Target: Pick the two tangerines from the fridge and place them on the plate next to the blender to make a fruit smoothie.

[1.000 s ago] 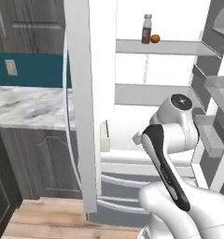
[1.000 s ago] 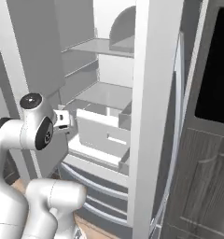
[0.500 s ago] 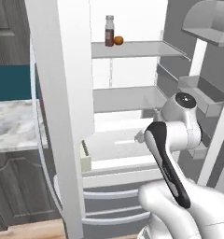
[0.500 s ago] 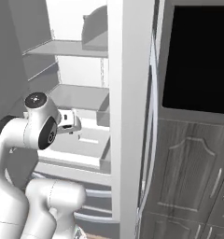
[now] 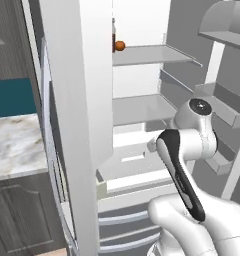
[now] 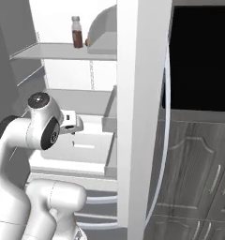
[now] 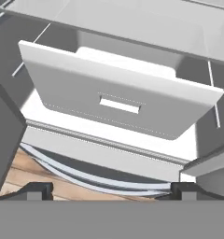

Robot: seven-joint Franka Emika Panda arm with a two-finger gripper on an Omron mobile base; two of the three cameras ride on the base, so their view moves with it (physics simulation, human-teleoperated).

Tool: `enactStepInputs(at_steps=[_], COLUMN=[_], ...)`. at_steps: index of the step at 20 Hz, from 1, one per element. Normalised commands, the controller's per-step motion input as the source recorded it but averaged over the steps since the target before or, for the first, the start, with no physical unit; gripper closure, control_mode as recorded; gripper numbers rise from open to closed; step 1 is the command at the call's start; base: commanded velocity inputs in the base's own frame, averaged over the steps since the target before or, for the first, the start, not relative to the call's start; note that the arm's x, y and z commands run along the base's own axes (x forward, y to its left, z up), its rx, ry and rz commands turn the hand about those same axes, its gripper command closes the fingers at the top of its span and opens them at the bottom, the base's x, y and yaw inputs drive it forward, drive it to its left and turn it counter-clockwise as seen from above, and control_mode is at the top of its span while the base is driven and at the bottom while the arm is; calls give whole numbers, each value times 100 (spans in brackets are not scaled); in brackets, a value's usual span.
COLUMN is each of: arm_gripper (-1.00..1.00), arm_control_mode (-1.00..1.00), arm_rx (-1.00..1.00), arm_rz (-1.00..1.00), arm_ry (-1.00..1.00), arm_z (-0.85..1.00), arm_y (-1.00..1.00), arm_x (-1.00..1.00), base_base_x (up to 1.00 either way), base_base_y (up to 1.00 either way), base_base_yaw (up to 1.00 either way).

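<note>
From the left base view I see one small round orange tangerine (image 5: 120,45) on the upper grey shelf (image 5: 147,54) of the tall silver-grey fridge (image 5: 77,125), beside a dark bottle (image 5: 113,35); my white arm sits well below it, so the reach must go up and inward. From the right base view the brown bottle (image 6: 77,32) stands on that shelf, above my wrist. In the hand view my claw (image 7: 107,189) is spread wide and empty, its tips framing the fridge's lower drawer (image 7: 116,98) handles over wood floor (image 7: 34,175); the tangerine lies above this line of sight
</note>
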Motion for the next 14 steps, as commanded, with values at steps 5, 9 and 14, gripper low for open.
enactStepInputs(at_steps=[5,9,14], arm_gripper=[-100,-100,-100], arm_control_mode=[100,100,100], arm_rx=[0,0,0], arm_rz=[0,0,0], arm_ry=[0,0,0], arm_z=[0,0,0], arm_y=[0,0,0], arm_x=[0,0,0], base_base_x=[57,81,24], base_base_y=[14,10,3], base_base_yaw=[-6,-6,-2])
